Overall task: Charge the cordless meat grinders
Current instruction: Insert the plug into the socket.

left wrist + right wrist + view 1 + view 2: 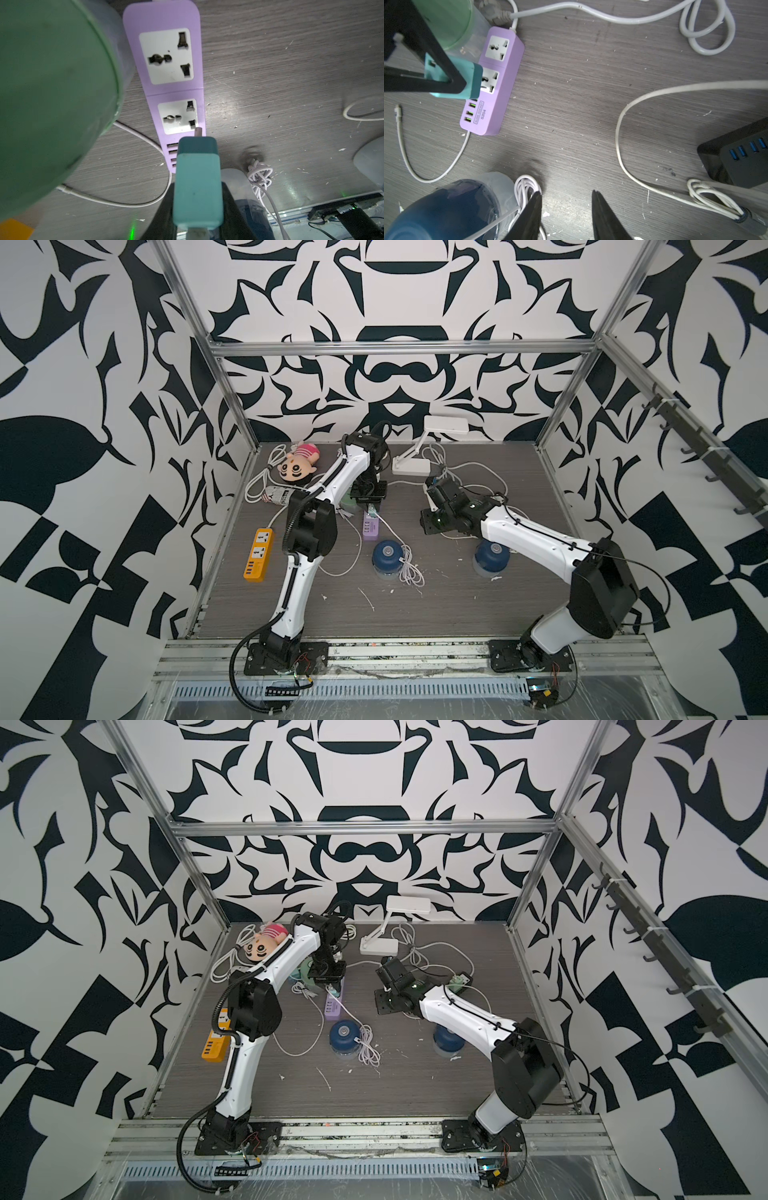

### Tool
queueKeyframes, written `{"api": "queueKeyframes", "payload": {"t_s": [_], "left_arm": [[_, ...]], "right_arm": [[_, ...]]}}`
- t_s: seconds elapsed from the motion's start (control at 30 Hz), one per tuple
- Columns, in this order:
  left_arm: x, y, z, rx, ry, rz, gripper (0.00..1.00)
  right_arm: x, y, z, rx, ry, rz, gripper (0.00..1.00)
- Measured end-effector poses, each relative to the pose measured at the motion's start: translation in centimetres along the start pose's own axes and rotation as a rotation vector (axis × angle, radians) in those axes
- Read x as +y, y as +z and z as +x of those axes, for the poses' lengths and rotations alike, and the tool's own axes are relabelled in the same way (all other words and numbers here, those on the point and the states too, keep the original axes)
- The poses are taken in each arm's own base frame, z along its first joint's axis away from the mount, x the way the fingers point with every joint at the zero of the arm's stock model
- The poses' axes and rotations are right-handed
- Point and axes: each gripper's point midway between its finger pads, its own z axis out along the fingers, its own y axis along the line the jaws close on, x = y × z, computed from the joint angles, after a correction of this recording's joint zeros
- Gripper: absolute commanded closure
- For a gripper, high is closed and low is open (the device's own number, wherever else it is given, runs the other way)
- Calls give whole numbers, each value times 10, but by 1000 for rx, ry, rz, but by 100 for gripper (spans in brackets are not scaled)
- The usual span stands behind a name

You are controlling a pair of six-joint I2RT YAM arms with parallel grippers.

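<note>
The teal adapter (197, 182) is being gripped in the left jaws, prongs toward the purple strip (162, 91) socket just ahead; the mint grinder (52, 93) is being seen beside that strip; the right jaws are being held apart, empty.

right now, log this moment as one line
left tool: shut on teal adapter | adapter: over purple strip socket, prong exposed | right tool: open, empty

"SOCKET S204" printed on purple power strip (507, 83)
</note>
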Motion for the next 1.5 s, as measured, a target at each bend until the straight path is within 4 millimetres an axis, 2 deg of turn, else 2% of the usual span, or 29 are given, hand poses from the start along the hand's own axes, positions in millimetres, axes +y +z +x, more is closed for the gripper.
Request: {"api": "queueKeyframes", "payload": {"t_s": [0.37,1.5], "left_arm": [[0,9,-9,3,-10,-7,100],[3,14,-7,14,-24,-18,100]], "right_arm": [[2,12,14,56,-23,30,57],[6,9,8,45,-32,35,58]]}}
